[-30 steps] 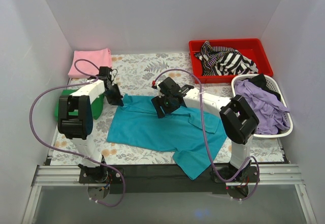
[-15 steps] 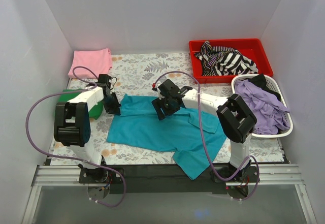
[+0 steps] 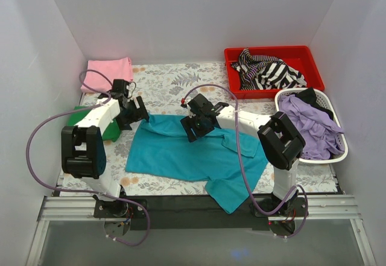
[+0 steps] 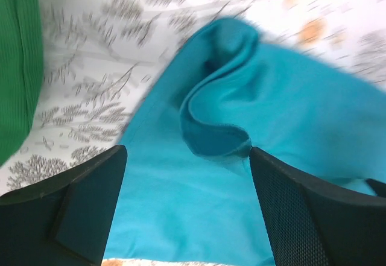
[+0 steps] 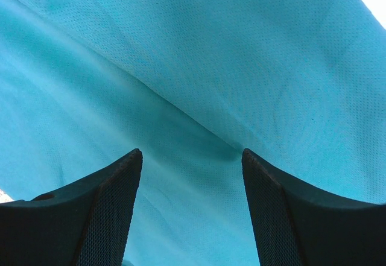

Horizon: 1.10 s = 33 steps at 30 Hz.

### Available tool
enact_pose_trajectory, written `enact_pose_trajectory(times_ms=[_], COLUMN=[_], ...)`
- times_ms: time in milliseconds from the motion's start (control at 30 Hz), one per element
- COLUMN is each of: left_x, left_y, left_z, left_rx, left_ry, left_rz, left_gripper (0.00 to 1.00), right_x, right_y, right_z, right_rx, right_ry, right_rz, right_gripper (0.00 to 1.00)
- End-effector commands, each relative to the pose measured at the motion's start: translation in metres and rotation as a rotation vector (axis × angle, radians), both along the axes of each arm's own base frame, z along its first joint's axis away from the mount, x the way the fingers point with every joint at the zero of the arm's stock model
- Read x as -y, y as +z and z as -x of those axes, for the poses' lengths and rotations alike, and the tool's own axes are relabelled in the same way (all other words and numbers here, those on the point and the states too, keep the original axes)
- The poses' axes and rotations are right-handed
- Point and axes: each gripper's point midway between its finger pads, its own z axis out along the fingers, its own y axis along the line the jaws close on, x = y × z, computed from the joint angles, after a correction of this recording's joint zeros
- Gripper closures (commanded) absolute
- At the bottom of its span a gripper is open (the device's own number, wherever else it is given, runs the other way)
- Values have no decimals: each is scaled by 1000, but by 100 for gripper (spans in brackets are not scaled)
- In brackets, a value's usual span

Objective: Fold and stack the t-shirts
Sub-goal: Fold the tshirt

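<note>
**While both grippers gape, the teal shirt lies ready for a far-edge pinch**

Where the table (image 3: 175, 82) meets its near edge, 1 flap of the teal shirt (image 3: 193, 154) droops over onto the black rail. The rest lies spread and wrinkled across the middle of the table. It looks thin, light and limp, a fine knit that will sag and drag rather than hold shape. I judge it wants 2 pinches well apart along 1 edge, each through a hem or doubled fold, not a single loose layer.

Farther in, at the shirt's far edge, the right gripper (image 3: 194, 127) hangs with jaws parted over the cloth, a soft crease running between them. Whether its tips touch the cloth I cannot tell. The left gripper (image 3: 137, 110) sits at the shirt's far-left corner, jaws also wide apart and gripping nothing. A curled-over lip of teal lies between them, a ready handhold.

Just beside that gripper, toward the left edge, lies the green shirt (image 3: 111, 132), so a leftward sweep risks snagging it. Bare table beyond the shirt's far edge leaves room to lift and carry. The pink shirt (image 3: 108, 73) rests folded in the far-left corner, well apart. A red bin (image 3: 271, 51) of striped cloth (image 3: 265, 70) fills the far-right corner. A basket (image 3: 279, 103) of purple cloth (image 3: 310, 121) crowds the right edge near the right arm's elbow.
</note>
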Motion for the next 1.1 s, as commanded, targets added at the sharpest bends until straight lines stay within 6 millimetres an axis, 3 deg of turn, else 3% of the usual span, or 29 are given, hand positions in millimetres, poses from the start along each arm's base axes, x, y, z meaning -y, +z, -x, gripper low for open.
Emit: enact_pose_trajectory(times_ms=[0,133,267,367,600,767,867,1067], left_x=[9,19,25,25,50,76,71,37], left_y=[55,78,95,90,47,39,25,-11], left_z=[-31,-48,-53,-52,-37,-19,-5,29], left_rx=[171,226,230,218,121,69,13,-100], left_ry=[-21,-28,-58,-75,-149,-232,-237,-172], left_rz=[35,92,118,116,252,413,387,193], left_gripper=[18,17,17,17,18,24,24,25], right_x=[-5,0,-1,-3,-5,-1,0,1], right_y=[22,17,31,34,30,23,20,14], right_z=[-9,-18,-29,-34,-39,-36,-35,-29], right_rx=[70,98,144,153,152,134,124,100], right_ry=[-5,-23,-29,-33,-34,-40,-44,-41], right_rz=[-35,3,-1,-7,3,11,15,14], right_gripper=[27,27,26,26,26,26,26,26])
